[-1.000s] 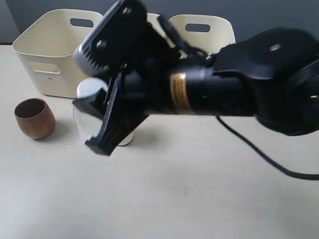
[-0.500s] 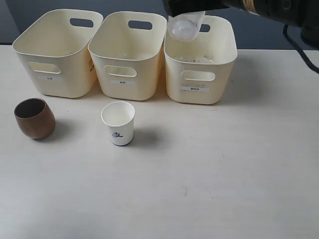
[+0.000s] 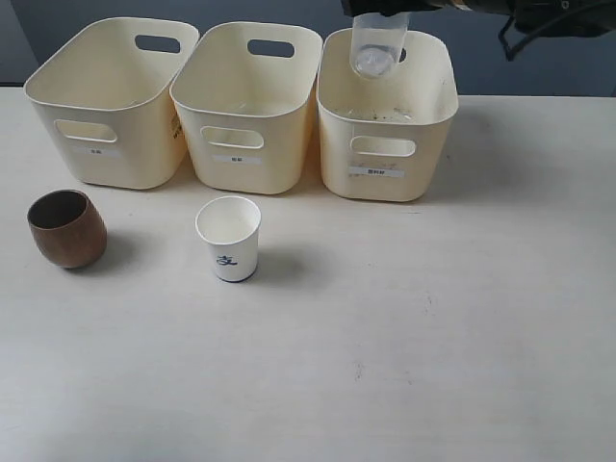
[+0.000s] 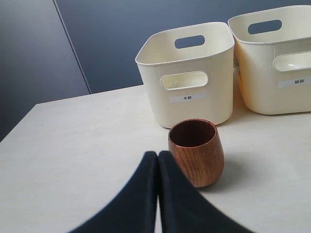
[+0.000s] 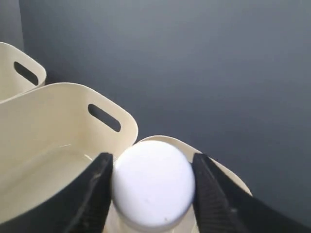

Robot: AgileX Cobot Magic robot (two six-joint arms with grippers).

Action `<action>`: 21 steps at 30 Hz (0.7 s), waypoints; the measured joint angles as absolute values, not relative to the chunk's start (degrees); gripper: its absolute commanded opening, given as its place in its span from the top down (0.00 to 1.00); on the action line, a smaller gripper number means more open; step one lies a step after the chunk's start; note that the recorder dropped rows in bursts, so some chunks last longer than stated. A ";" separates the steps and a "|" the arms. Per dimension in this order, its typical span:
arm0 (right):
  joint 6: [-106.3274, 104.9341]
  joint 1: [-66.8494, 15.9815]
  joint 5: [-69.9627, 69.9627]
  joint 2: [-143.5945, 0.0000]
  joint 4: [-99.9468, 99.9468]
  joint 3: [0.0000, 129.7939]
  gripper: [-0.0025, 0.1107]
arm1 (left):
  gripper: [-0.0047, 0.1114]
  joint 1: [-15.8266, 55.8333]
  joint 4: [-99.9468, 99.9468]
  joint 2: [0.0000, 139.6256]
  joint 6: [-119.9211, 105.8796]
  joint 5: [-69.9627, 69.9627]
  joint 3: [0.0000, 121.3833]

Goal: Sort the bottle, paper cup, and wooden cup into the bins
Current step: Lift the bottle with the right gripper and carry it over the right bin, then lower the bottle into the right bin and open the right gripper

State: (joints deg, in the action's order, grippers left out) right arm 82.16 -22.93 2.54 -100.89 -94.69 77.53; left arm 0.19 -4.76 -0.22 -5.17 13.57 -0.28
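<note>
Your right pincer [image 5: 151, 191], mostly cut off, grips the bottle [image 3: 375, 43] upright over the right bin [image 3: 387, 178]; left pincer [image 4: 158, 160] closed.

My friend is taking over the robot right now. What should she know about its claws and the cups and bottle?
Right claw: shut on the bottle, holding it above the right bin.
Left claw: shut, empty, raised well back from the wooden cup.
Paper cup: upright on the table, in front of the middle bin.
Wooden cup: upright on the table, in front of the left bin.
Done: nothing binned yet.
Left: drop the bottle, then sort both cups.
</note>
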 measured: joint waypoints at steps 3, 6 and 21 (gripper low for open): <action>82.16 -22.00 1.88 -104.98 -94.69 80.97 0.98 | 0.96 0.19 -4.76 -0.22 -5.17 13.57 -0.28; 82.16 -21.28 0.74 -108.97 -94.69 83.84 0.98 | 0.96 0.19 -4.76 -0.22 -5.17 13.57 -0.28; 82.16 -20.90 0.00 -121.98 -94.72 91.00 0.98 | 0.96 0.19 -4.76 -0.22 -5.17 13.57 -0.28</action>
